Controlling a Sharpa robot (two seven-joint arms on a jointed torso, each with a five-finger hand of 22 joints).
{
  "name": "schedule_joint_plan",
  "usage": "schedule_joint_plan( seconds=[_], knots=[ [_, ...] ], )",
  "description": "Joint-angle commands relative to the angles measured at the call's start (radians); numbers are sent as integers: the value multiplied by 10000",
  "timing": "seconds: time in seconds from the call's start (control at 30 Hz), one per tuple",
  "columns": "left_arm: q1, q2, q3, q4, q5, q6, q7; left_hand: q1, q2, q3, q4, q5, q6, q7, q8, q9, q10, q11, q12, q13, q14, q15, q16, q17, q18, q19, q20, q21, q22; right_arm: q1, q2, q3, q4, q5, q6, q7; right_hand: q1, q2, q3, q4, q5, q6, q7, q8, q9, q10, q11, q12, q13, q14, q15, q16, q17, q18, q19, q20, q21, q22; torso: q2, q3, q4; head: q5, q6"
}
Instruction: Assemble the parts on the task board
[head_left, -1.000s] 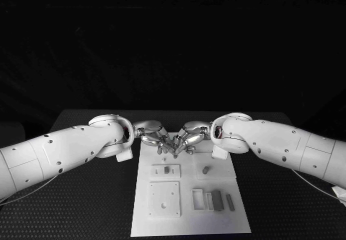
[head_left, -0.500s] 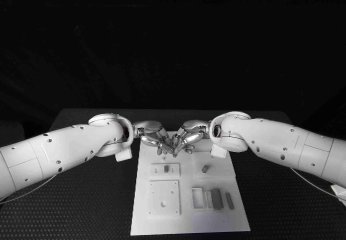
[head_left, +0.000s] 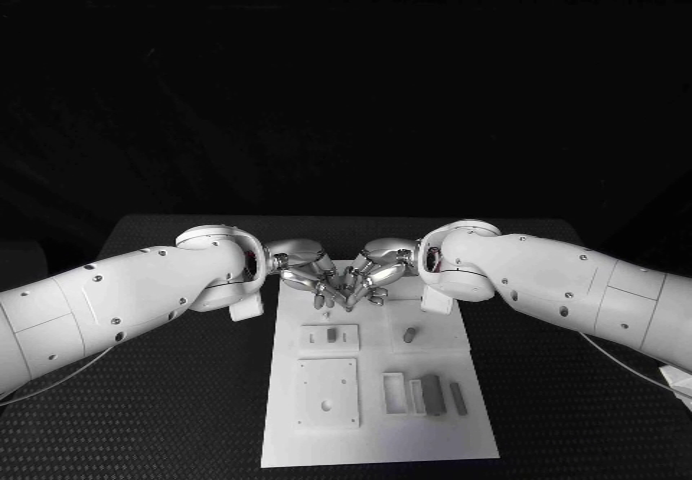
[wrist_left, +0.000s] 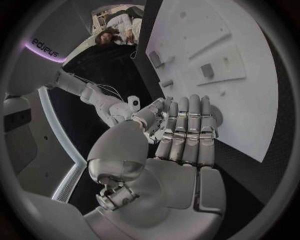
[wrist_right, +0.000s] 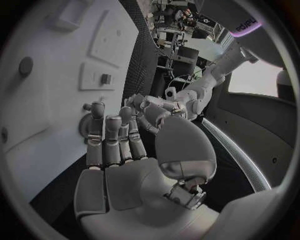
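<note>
The white task board (head_left: 469, 440) lies lengthwise in the middle of the table. My left hand (head_left: 307, 274) and right hand (head_left: 381, 271) meet above its far end, fingers pointing down and the tips touching each other. What lies between the tips is hidden. In the left wrist view the left hand (wrist_left: 187, 135) has its fingers straight and side by side, with the right hand's fingers (wrist_left: 150, 111) against them. A grey part (head_left: 333, 337) stands in a small white plate. A grey peg (head_left: 410, 335) stands to its right. Two grey bars (head_left: 433, 393) lie near the front.
A larger white plate with holes (head_left: 327, 397) lies on the board's front left, and a white slotted piece (head_left: 394, 392) lies beside the bars. Black table (head_left: 159, 420) flanks the board on both sides. Both white forearms cross the table's far corners.
The two hands have stayed joined at the board's far end, and their fingertips are still at the same height. The parts on the board have not moved.
</note>
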Motion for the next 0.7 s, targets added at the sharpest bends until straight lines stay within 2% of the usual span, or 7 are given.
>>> schedule_joint_plan(
  seconds=[0.03, 0.23, 0.37, 0.7],
  knots=[
    [17, 52, 7, 15, 201, 301, 114, -69, 140, -15, 87, -41, 38, -46, 58, 17, -9, -56, 69, 21, 6, 18, -42, 24, -148, -7, 63, 41, 17, 3, 18, 4, 15, -21, 186, 70, 123, 1, -22, 36, 35, 34, 19, 32, 872, -13, -81, 60, 10, 24, -77, 54, 18, 139, -9, -29, 36, 217, -3, -1, 3, -12, -32],
    [17, 93, -5, -41, 203, 572, 56, -152, 278, -11, 157, -40, 60, -53, 64, 28, -2, -64, 79, 48, 0, 18, -58, 57, -148, -22, 59, 39, 34, 3, 12, 4, 22, -21, 165, 75, 123, 2, -22, 37, 35, 34, 19, 32, 877, -13, -81, 61, 12, 24, -78, 57, 19, 139, -9, -29, 39, 217, 4, 3, -4, -78, -65],
    [17, 88, -14, -43, 205, 553, 63, -157, 423, 20, 164, -40, 92, -61, 78, 41, 29, -78, 101, 75, 3, 14, -61, 89, -148, -33, 54, 38, 47, 3, 9, 4, 24, -8, 157, 85, 123, 2, -23, 38, 35, 32, 19, 32, 881, -14, -81, 62, 13, 23, -78, 58, 20, 139, -9, -29, 41, 217, 2, 8, -2, -65, -67],
    [17, 129, -48, -62, 356, 539, 107, -78, 617, 83, -14, -31, 308, -138, 186, 112, 215, -159, 218, 187, 38, -10, -24, 233, -148, -32, 44, 60, 111, 3, -1, 4, 43, 20, 143, 89, 121, 2, -24, 39, 35, 30, 20, 32, 892, -15, -81, 64, 16, 20, -78, 62, 23, 139, -9, -29, 47, 216, 1, 12, 0, -40, -88]
  ],
)
